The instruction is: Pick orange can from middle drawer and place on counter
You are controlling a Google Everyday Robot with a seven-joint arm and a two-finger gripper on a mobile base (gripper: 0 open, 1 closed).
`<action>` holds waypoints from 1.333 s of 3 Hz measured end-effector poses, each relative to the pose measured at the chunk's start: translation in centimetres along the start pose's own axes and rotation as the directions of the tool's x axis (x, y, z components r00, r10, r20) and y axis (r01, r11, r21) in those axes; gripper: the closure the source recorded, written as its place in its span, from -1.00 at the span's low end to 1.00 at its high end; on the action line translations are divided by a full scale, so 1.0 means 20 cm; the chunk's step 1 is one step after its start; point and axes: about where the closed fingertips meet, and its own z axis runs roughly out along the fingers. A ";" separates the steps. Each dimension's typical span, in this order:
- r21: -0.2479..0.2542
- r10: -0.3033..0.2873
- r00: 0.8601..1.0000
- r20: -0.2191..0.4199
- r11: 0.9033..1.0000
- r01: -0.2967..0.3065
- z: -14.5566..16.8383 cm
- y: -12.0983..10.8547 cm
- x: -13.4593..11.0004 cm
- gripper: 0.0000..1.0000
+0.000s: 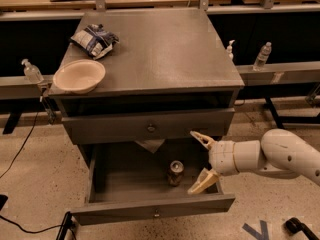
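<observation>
The orange can (175, 173) stands upright in the open middle drawer (150, 210), right of its centre, silver top showing. My gripper (201, 161) is open, its two pale fingers (202, 138) spread one above the other, just to the right of the can and over the drawer's right part. It holds nothing and does not touch the can. The white arm reaches in from the right. The counter (165, 49) is the grey top of the cabinet above.
A pale bowl (79, 76) and a crumpled blue-white bag (95, 39) lie on the counter's left side. The closed upper drawer front (150, 126) overhangs the open drawer. Clear bottles (263, 55) stand on side rails. A cable runs on the floor at left.
</observation>
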 end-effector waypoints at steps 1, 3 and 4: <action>-0.010 0.003 1.000 0.000 1.000 -0.003 -0.01 0.01 -0.02 -1.00; -0.035 0.049 0.999 -0.016 0.998 -0.049 0.04 0.08 0.27 -1.00; -0.004 0.119 0.991 -0.062 0.993 -0.120 0.05 0.20 0.64 -1.00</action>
